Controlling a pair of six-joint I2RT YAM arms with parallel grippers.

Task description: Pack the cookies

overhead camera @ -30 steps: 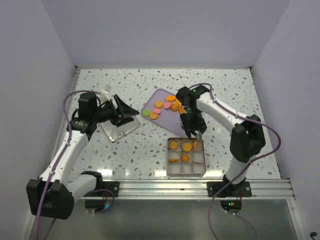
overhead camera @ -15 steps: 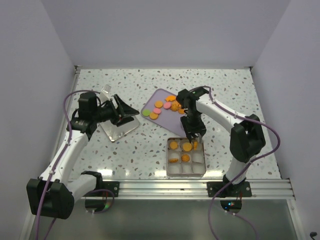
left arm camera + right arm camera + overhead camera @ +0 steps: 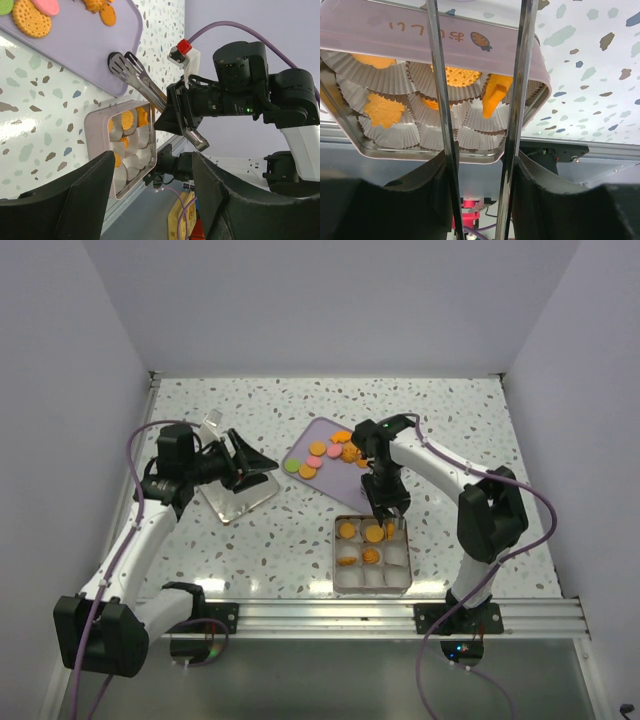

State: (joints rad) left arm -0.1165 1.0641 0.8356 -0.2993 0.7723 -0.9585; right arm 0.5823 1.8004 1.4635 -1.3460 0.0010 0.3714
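Over the far row of the divided tin (image 3: 336, 558), the right tool (image 3: 384, 488) is clamped on metal tongs (image 3: 142, 82) whose arms stand apart, and one orange cookie (image 3: 495, 100) lies tilted in a paper cup beneath them. More cookies (image 3: 325, 452) lie on the lilac tray (image 3: 318, 430) just behind the tin, and several sit in its cups. The left tool (image 3: 262, 466) hovers wide open and empty, well apart at the table's (image 3: 250, 540) left.

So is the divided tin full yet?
Partly full. The tin holds orange cookies in its far and middle rows; the near row's paper cups show white, empty.
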